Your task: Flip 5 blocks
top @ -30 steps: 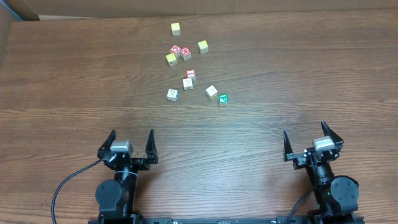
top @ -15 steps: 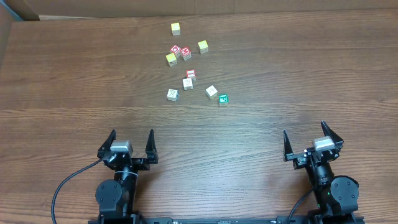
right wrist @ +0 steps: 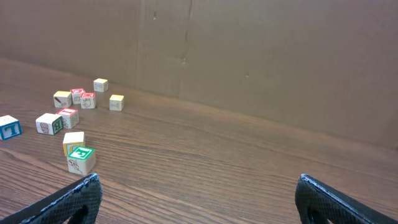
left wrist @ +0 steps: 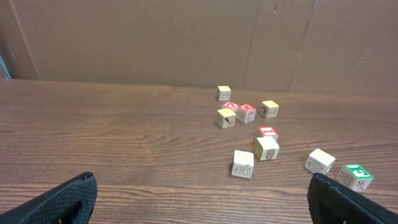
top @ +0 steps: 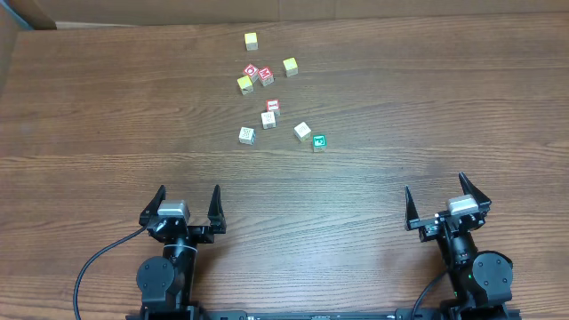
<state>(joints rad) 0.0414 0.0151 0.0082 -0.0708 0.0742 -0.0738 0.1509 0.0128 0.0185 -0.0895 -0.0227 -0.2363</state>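
Pre-reach, blocks [top: 268,117] untouched.
Left fingers [top: 158,201], right fingers [top: 410,207] wide open, empty; next: reach far to green block [top: 319,140].

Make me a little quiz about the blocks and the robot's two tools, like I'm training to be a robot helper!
1. True or false: the left tool is holding a block.
2. How many yellow-topped blocks lie on the table?
3. Which block lies nearest the right tool? A: the green-faced block. B: a yellow-topped block. C: a red-faced block.

Key: 1 false, both tools stand open and empty, well away from the blocks. 2 three. 3 A.
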